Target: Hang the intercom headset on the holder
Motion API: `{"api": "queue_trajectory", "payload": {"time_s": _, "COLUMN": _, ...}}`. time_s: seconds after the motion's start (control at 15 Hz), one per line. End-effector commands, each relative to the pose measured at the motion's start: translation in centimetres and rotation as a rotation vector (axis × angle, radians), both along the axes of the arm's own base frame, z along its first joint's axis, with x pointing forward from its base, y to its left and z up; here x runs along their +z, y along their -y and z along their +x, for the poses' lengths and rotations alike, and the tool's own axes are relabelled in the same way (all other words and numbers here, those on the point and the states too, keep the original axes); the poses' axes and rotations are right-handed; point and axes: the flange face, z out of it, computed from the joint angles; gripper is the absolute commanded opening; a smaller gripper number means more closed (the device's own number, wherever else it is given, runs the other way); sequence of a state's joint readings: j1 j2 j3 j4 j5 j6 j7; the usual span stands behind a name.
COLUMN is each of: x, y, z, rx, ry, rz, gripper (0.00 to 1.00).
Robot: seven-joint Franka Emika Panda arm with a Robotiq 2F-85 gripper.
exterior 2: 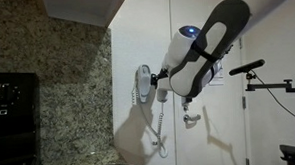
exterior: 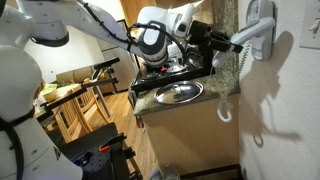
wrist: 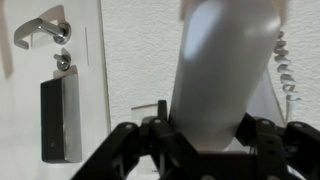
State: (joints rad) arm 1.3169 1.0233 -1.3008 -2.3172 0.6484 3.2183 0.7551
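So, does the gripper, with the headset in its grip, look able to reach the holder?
Probably yes: the gripper, shut on the intercom headset, is right by the holder, and nothing shows between them.

Headset [wrist: 222, 70] blurry & cut off at top.

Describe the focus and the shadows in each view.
Wrist view: the handset in the pincer fills the frame, blurred and out of focus; the door handle behind is sharper. In both exterior views, soft greyish shadows fall on the white wall near the handset.
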Motion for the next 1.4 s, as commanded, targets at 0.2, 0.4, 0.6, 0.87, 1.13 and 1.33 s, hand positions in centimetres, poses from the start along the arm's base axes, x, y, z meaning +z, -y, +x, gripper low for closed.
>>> {"api": "queue_trajectory", "payload": {"time_s": 0.2, "x": -0.1, "y": 0.8, "z": 2.7, "rx": 0.019, "ry": -0.042, "rz": -0.066, "gripper": 0.34}}
{"api": "queue_trajectory", "payload": {"time_s": 0.4, "x": -0.8, "y": -0.6, "z": 2.5, "rx": 0.042, "ry": -0.063, "rz": -0.079, "gripper": 0.34}}
{"api": "queue_trajectory", "payload": {"time_s": 0.6, "x": -1.8, "y": -1.2, "z": 1.0, "rx": 0.045, "ry": -0.07, "rz": -0.093, "gripper": 0.34}}
{"api": "queue_trajectory", "payload": {"time_s": 0.87, "x": -3.0, "y": -0.2, "z": -2.4, "rx": 0.019, "ry": -0.074, "rz": -0.087, "gripper": 0.34}}
{"api": "queue_trajectory", "payload": {"time_s": 1.13, "x": -2.9, "y": 0.8, "z": -4.1, "rx": 0.002, "ry": -0.069, "rz": -0.105, "gripper": 0.34}}
{"api": "queue_trajectory", "payload": {"time_s": 1.33, "x": -2.4, "y": 0.8, "z": -4.2, "rx": -0.003, "ry": -0.068, "rz": -0.116, "gripper": 0.34}}
